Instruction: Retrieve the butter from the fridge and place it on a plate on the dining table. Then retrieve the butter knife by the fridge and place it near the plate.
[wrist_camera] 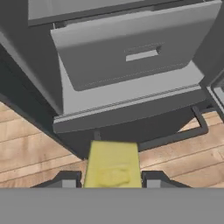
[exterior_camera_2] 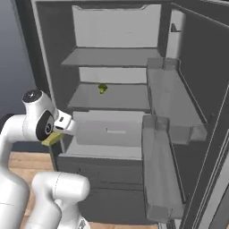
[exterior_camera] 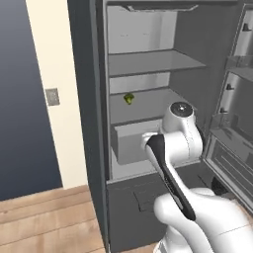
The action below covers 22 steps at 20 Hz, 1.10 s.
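The fridge (exterior_camera: 148, 64) (exterior_camera_2: 116, 27) stands open, with light grey shelves and a closed drawer (wrist_camera: 131, 48) low inside. My gripper (wrist_camera: 109, 180) (exterior_camera_2: 56, 134) hangs in front of the fridge's lower part, outside the compartment, shut on the butter (wrist_camera: 113, 166). The butter is a pale yellow stick that pokes forward between the two fingertips (wrist_camera: 65, 179). From the right base camera the butter (exterior_camera_2: 52, 138) shows as a yellow block under the wrist. The plate, the dining table and the butter knife are out of view.
A small yellow-green lumpy item (exterior_camera: 129, 98) (exterior_camera_2: 103, 88) lies on the middle shelf. The open door with its clear bins (exterior_camera_2: 170, 89) stands to the right. Wooden floor (wrist_camera: 26, 144) lies below, and a cream wall with a switch plate (exterior_camera: 52, 96) is at the left.
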### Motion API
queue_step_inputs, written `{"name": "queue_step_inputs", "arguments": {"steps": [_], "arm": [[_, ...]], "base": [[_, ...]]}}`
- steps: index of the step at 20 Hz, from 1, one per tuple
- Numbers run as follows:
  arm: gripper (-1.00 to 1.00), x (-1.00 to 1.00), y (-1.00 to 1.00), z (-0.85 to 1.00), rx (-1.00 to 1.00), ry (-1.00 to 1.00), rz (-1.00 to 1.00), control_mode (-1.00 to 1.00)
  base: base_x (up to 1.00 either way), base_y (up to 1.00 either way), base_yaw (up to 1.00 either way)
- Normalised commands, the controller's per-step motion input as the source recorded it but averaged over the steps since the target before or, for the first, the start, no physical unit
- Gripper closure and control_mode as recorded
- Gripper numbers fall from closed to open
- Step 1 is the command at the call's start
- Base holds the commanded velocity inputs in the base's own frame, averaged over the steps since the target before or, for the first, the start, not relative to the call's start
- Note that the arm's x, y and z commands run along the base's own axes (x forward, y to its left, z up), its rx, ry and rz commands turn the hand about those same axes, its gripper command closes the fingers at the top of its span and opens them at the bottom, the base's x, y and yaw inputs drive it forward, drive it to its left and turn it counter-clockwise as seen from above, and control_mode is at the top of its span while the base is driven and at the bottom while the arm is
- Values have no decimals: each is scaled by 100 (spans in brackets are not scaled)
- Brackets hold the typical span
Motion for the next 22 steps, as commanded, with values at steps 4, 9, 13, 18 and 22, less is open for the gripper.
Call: {"name": "queue_step_inputs", "arguments": {"steps": [4, 9, 13, 18, 22], "arm": [[100, 0, 0, 0, 0, 0, 0, 100], [100, 0, 0, 0, 0, 0, 0, 100], [100, 0, 0, 0, 0, 0, 0, 100], [100, 0, 0, 0, 0, 0, 0, 100], [100, 0, 0, 0, 0, 0, 0, 100]], "base": [[-100, 10, -60], [-89, 20, -75], [-83, 22, -75], [-54, 7, -83], [-33, 13, -86]]}}
